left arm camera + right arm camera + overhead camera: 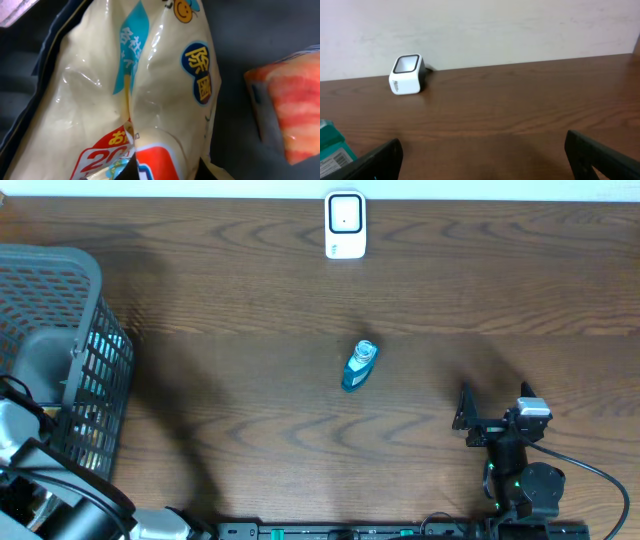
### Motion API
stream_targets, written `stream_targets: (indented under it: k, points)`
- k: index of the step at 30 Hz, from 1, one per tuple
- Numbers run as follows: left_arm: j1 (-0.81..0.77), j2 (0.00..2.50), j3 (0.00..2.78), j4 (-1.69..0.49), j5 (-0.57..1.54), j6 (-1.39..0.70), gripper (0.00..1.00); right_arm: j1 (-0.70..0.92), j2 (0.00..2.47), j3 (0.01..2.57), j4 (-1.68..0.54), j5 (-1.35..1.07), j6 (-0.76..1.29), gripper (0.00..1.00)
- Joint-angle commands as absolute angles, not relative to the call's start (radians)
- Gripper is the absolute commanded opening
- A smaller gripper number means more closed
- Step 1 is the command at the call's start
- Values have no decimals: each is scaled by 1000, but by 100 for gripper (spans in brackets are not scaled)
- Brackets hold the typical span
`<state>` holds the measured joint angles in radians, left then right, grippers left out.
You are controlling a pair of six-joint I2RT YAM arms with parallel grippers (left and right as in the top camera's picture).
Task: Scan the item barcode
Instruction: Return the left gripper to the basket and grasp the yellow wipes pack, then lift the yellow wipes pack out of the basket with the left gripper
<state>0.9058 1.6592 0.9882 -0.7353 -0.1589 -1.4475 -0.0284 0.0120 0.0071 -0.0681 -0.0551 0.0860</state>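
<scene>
A cream plastic pouch [150, 85] with blue, yellow and red print fills the left wrist view, lying inside the grey basket [60, 280]. My left gripper [150, 175] is shut on a creased fold of the pouch at the bottom edge, its fingers mostly hidden by the film. The white barcode scanner [345, 225] stands at the table's far edge and shows again as the scanner [407, 75] in the right wrist view. My right gripper [495, 410] rests open near the front right, with nothing between its fingers [375, 160].
A small blue bottle [360, 367] lies mid-table; its teal label with a barcode [332, 147] shows left of my right gripper. An orange-red packet [290, 110] lies beside the pouch in the basket. The left arm [40, 480] reaches into the basket.
</scene>
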Motion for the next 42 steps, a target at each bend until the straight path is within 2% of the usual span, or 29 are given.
stream_targets:
  k: [1,4,6,11,20,25,30,34,38,39,42]
  points:
    - [913,1734,919,-754,-127,-1420,8,-20,9,6,-72,-51,73,99]
    - [915,1713,961,-741,33,-1377,7,-20,9,6,-71,-51,73,99]
    - [916,1671,1010,-693,220,-1322,7,-20,9,6,-71,-51,73,99]
    - [933,1563,1071,-564,402,-1317,7,-20,9,6,-71,-51,73,99]
    - [1039,1253,1077,-303,430,-1318,7,-20,9,6,-71,-51,73,99]
    - [1049,1158,1077,-302,447,-1321,7,-20,9,6,-72,-51,73,99]
    - [1034,1120,1077,-247,582,-1380,7,-20,9,6,-72,-51,73,99]
    - [992,1121,1077,-35,723,-1441,7,-20,9,6,-71,-51,73,99]
    - [923,1121,1077,313,862,-1473,7,-20,9,6,-72,-51,73,99]
    - [878,1120,1077,478,915,-1473,7,-20,9,6,-71,-51,73,99]
    - [805,1118,1077,679,996,-1473,7,-20,9,6,-71,-51,73,99]
